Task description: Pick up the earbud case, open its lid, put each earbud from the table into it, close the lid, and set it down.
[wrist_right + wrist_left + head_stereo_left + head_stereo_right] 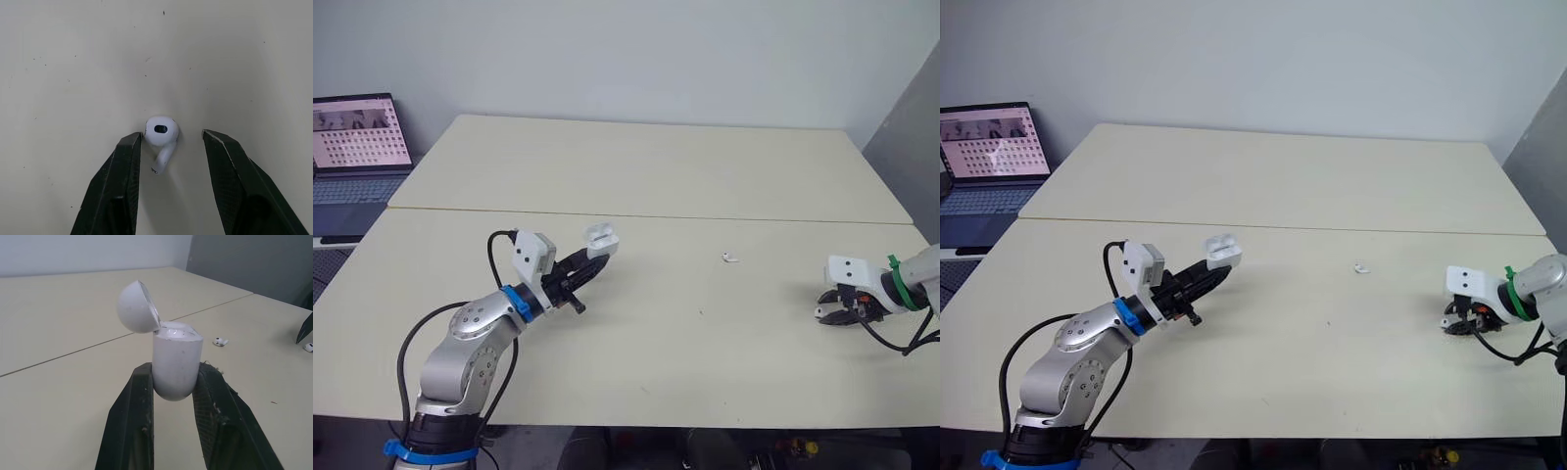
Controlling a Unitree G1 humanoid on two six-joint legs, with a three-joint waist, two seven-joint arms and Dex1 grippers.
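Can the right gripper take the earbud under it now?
Probably yes: the right gripper is open, the earbud lies on the table between its fingers, and nothing blocks it.

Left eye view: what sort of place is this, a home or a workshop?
Most likely a lab or office test room: two plain cream tables pushed together, an open laptop beside them, a bare wall, and a robot's left claw holding an earbud case.

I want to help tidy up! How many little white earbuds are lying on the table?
2. One small white plastic earbud lies mid-table; the second earbud lies between the open right claw's fingers. The open white earbud case could hide more.
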